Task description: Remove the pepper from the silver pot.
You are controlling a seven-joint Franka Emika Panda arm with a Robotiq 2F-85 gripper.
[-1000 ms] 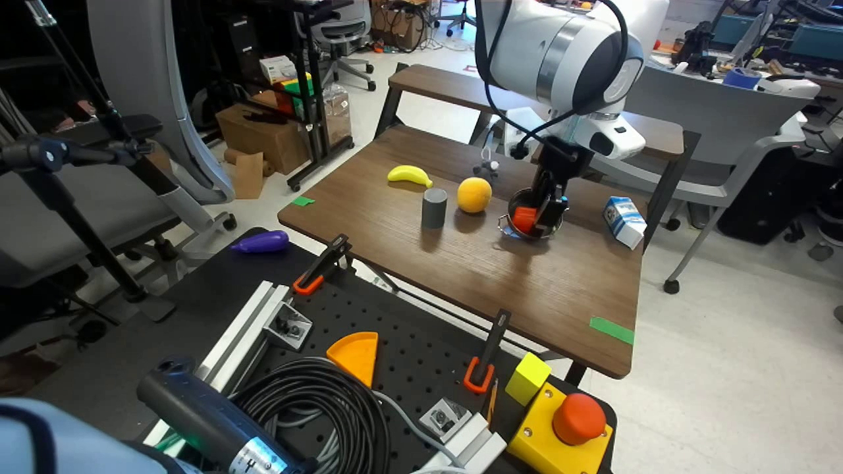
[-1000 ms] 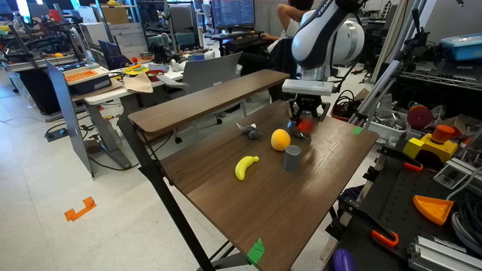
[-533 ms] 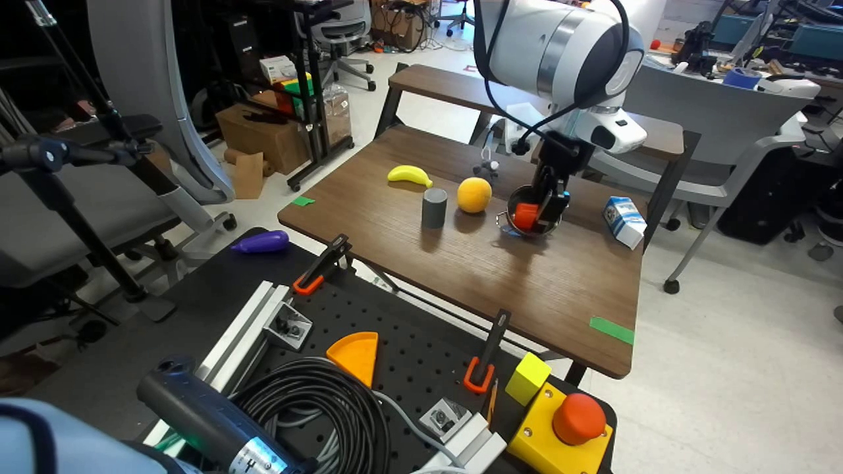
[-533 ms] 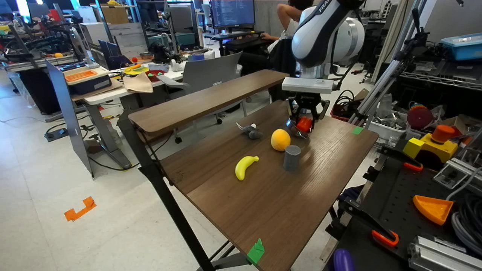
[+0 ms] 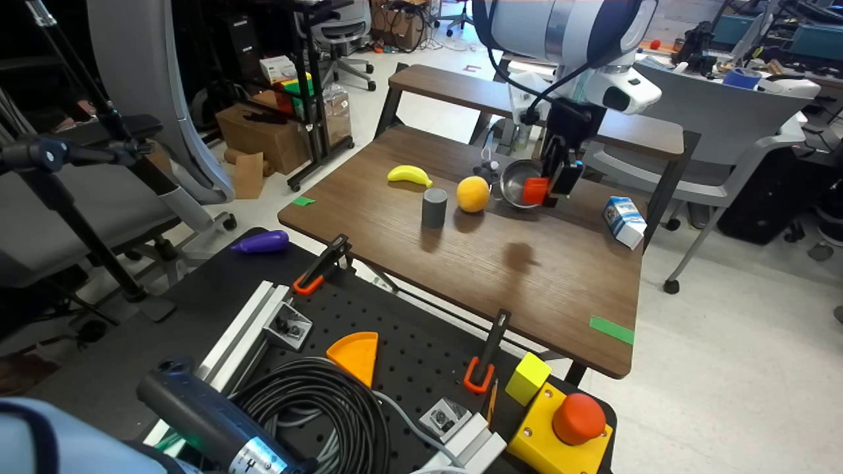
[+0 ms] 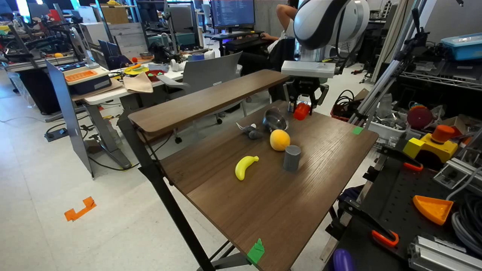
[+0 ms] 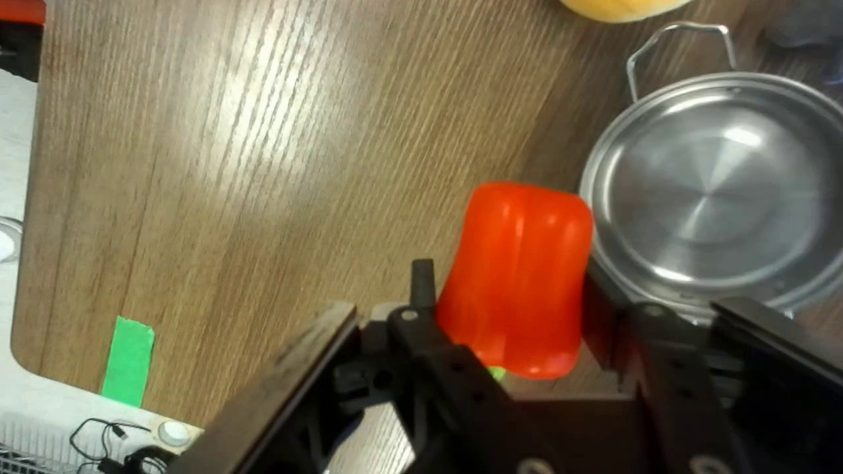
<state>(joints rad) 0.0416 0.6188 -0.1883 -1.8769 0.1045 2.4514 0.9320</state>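
Observation:
My gripper (image 5: 554, 185) is shut on the red pepper (image 5: 535, 191) and holds it above the table. In the wrist view the pepper (image 7: 520, 263) sits between both fingers (image 7: 510, 296), with a bit of green stem at its lower end. The silver pot (image 7: 711, 197) is empty in the wrist view, to the right of the pepper, with a wire handle up. In an exterior view the pot (image 6: 274, 121) stands behind the orange, and the pepper (image 6: 301, 111) hangs to its right, apart from it. I cannot tell whether the pot sits fully flat.
A round orange fruit (image 6: 280, 140) is close to the pot. A grey cup (image 6: 292, 158), a yellow banana (image 6: 245, 167) and a grey toy (image 6: 251, 132) are on the table (image 5: 408, 237). A blue-white carton (image 5: 624, 221) lies near the table's edge. A raised shelf (image 5: 461, 91) runs behind.
My gripper has risen with the pepper held in it, out of the pot. The pot has shifted away toward the orange fruit and the grey toy. The orange has moved very slightly.

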